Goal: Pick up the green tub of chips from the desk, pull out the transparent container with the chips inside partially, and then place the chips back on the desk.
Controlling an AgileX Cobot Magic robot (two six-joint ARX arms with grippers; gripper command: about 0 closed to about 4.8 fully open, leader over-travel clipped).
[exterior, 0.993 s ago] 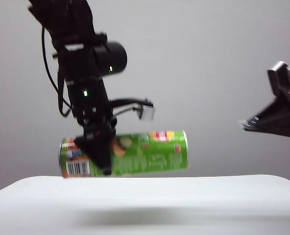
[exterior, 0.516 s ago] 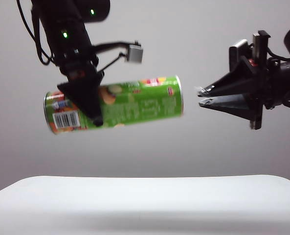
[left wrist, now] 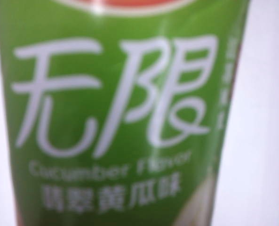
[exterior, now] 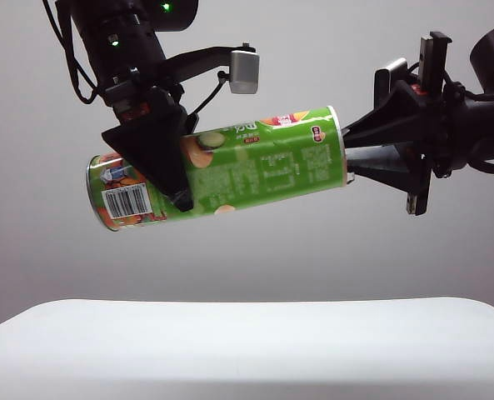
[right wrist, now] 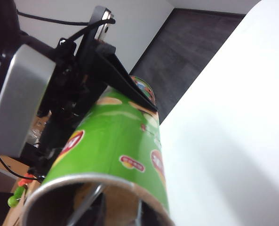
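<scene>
One can (exterior: 255, 171), green, mid-frame. One surface (exterior: 247, 346), white, across the bottom of the frame. Two arms, each with one gripper: left gripper (exterior: 159, 162) at upper left, right gripper (exterior: 355, 167) at right. One barcode patch (exterior: 126, 200) on the can.

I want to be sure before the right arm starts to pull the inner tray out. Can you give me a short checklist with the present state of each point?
1. Left gripper clamped on the green tub of chips: ok, the tub is held in the air.
2. Tub lifted off the desk: ok, well above it.
3. Open end of the tub facing the right gripper: ok, its tips are at the mouth.
4. Right gripper closed on the transparent container: cannot tell, the tips are hidden at the rim.
5. Container already pulled out: not ok, none shows outside the tub.
</scene>
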